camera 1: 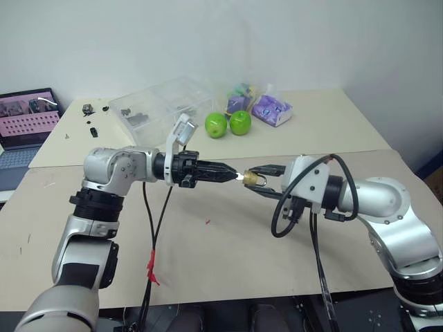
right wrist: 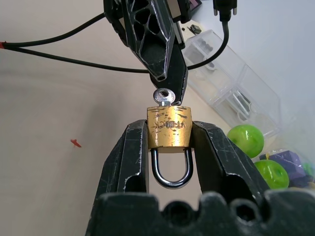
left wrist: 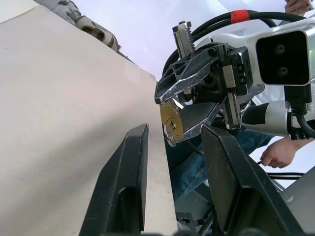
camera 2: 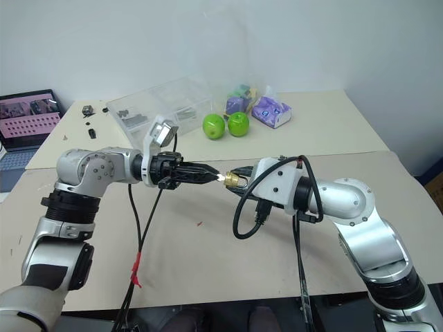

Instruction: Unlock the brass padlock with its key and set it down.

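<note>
Above the desk, the right hand pinches the brass padlock by its sides between both fingers, shackle toward the wrist (still closed). The left hand is part open at the key, which sticks out of the padlock's far end.

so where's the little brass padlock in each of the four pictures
Left eye view: the padlock is mid-picture, held above the table between the two grippers.
Right eye view: the same spot, a little right of centre.
Left wrist view: centre, in the right gripper, keyhole face toward the camera.
Right wrist view: centre, clamped between that gripper's fingers, shackle toward the camera.
Shared landmark: the key sticking out of the padlock.
</note>
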`<state>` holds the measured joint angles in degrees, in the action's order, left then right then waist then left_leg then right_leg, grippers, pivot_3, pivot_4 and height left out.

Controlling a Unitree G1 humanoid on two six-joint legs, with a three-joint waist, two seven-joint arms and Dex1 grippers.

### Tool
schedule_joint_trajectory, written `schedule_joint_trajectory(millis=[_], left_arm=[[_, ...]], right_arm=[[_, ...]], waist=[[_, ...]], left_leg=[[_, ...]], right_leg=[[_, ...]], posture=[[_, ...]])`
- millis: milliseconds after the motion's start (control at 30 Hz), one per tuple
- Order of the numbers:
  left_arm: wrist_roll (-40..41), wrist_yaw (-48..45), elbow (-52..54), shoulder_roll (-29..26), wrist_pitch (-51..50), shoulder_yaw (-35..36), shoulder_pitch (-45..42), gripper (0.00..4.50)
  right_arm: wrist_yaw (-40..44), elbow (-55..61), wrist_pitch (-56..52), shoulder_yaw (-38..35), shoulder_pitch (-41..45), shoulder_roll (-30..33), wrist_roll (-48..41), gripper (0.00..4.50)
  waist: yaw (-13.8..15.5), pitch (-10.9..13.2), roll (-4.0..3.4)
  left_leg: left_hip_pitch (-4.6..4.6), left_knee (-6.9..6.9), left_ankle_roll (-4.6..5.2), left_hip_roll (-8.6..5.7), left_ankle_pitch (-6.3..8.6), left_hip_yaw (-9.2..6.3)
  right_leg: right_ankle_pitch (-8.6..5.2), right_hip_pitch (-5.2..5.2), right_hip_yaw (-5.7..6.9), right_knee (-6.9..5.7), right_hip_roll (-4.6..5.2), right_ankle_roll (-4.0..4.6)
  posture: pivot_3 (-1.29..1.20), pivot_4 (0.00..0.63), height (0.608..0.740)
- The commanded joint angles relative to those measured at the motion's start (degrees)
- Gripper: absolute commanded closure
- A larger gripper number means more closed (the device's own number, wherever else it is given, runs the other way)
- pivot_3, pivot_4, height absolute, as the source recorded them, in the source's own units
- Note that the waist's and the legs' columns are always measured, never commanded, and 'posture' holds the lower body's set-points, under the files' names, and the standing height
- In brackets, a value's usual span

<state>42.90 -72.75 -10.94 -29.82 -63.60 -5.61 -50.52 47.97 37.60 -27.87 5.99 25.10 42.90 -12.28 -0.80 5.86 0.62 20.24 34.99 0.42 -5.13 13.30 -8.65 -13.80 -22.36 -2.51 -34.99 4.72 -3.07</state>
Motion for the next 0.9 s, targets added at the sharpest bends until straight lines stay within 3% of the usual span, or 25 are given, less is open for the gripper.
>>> schedule_joint_trajectory(millis=[33, 900], left_arm=[[0.02, -0.5, -0.03, 0.22, 1.29, 0.61, -0.62, 2.74], [-0.29, 0.05, -1.56, 0.64, 1.58, 1.57, -1.55, 2.74]], right_arm=[[-1.25, 1.75, 0.0, -1.28, 2.17, 0.03, 0.07, 3.58], [-0.49, 1.28, 1.45, -0.13, 2.12, 0.91, 0.95, 3.58]], waist=[[-0.01, 0.0, 0.0], [0.04, 0.0, 0.0]], left_leg=[[0.0, 0.0, 0.0, 0.0, 0.0, 0.0], [0.01, 0.0, 0.0, -0.01, 0.0, 0.0]], right_leg=[[0.0, 0.0, 0.0, 0.0, 0.0, 0.0], [0.0, 0.0, 0.0, 0.0, 0.01, 0.0]], posture=[[0.0, 0.15, 0.74], [0.0, 0.15, 0.74]])
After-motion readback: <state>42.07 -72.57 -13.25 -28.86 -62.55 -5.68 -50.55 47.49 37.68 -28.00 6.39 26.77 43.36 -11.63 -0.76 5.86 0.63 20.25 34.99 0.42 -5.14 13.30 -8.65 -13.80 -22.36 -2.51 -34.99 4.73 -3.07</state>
